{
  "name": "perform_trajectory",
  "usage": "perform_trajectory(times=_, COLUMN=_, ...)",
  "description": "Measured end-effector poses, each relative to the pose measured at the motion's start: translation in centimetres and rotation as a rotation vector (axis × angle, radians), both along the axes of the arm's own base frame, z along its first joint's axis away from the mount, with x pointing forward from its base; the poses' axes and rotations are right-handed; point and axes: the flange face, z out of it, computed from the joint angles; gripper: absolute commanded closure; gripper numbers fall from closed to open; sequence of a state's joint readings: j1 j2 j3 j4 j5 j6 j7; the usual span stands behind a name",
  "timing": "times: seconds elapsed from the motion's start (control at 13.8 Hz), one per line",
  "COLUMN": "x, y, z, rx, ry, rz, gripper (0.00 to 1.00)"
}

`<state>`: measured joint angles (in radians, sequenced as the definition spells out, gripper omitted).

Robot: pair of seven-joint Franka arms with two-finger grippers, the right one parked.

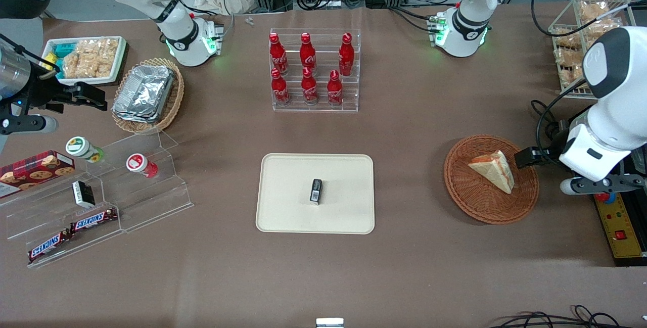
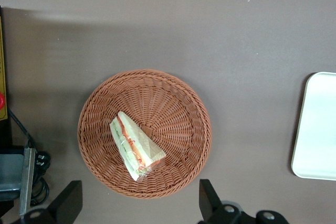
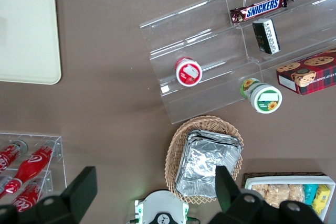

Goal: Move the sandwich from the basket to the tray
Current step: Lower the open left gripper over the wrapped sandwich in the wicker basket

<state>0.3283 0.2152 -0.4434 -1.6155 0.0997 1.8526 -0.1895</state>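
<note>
Front view: at right of centre in the frame, a triangular wedge sandwich [image 1: 493,170] of pale bread with orange-red filling lies in a round reddish-brown wicker basket [image 1: 475,201]. At the right edge, just beside the basket, hangs the black two-finger gripper [image 2: 140,203], fingers spread wide, holding nothing. At centre, a cream rectangular tray [image 1: 288,201] carries 1 small black box [image 1: 316,191].
</note>
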Motion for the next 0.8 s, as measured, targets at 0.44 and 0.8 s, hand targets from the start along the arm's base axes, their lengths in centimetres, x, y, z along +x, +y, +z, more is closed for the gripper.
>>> perform_trajectory(times=0.44, x=0.0, y=0.07, z=-0.05, rx=0.001, ry=0.002, rz=0.001, gripper=0.0)
perform_trajectory(times=0.8, x=-0.05, y=0.56, z=-0.27, rx=-0.002, ry=0.011, rz=0.188, gripper=0.0)
